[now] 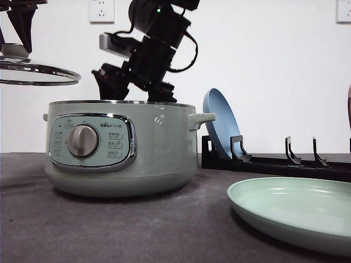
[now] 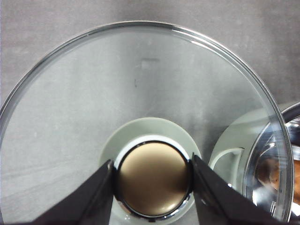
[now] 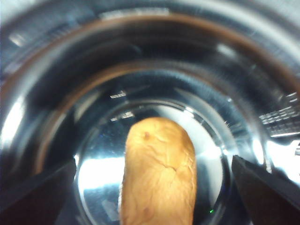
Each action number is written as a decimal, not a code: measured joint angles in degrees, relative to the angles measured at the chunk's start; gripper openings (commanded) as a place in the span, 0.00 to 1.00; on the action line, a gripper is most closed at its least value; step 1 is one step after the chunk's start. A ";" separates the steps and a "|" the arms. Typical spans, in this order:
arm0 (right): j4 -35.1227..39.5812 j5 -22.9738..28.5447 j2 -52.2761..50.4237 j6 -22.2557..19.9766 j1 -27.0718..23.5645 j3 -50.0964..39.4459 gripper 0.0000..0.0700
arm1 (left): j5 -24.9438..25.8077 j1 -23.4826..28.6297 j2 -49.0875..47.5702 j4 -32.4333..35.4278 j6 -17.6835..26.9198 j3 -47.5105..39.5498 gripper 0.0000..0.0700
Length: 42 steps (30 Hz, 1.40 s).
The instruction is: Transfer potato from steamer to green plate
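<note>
Setting: grey table [image 1: 109, 230], white wall behind.
Right gripper [image 3: 154, 187]: inside the steamer [image 1: 120, 148], jaws spread wide either side of the potato [image 3: 158, 173], not touching.
Left gripper [image 2: 153, 180]: clamped on the lid knob [image 2: 153, 178], glass lid [image 2: 140, 93] held off to the side.
Progress: lid off; grasp, lift and transfer to green plate [image 1: 296, 211] remain.

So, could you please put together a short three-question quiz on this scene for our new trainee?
1. True or false: the glass lid sits on the steamer.
2. Which plate stands in the black rack? A) green plate B) blue plate
3. Fill in: the open right gripper straddles the ____ inside the pot.

Key: 1. False; the left gripper holds it aloft by its knob. 2. B. 3. potato.
</note>
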 measured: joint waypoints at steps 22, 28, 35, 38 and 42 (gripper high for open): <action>-2.22 0.77 3.20 0.19 0.11 0.02 0.32 | 0.00 0.00 0.00 -0.22 -0.17 0.00 0.00; -4.97 0.78 3.19 0.52 0.04 1.99 0.32 | 0.00 0.00 0.00 -0.31 -0.17 0.00 0.00; -15.67 0.78 -1.96 0.57 -0.67 10.33 0.32 | 0.00 0.00 0.00 -0.31 -0.17 0.00 0.00; -19.60 0.76 -8.16 0.59 -1.79 10.78 0.32 | 0.00 0.00 0.00 -0.31 -0.17 0.00 0.00; -26.43 0.78 -16.42 1.08 -4.77 10.53 0.32 | 0.00 0.00 0.00 -0.33 -0.17 0.00 0.00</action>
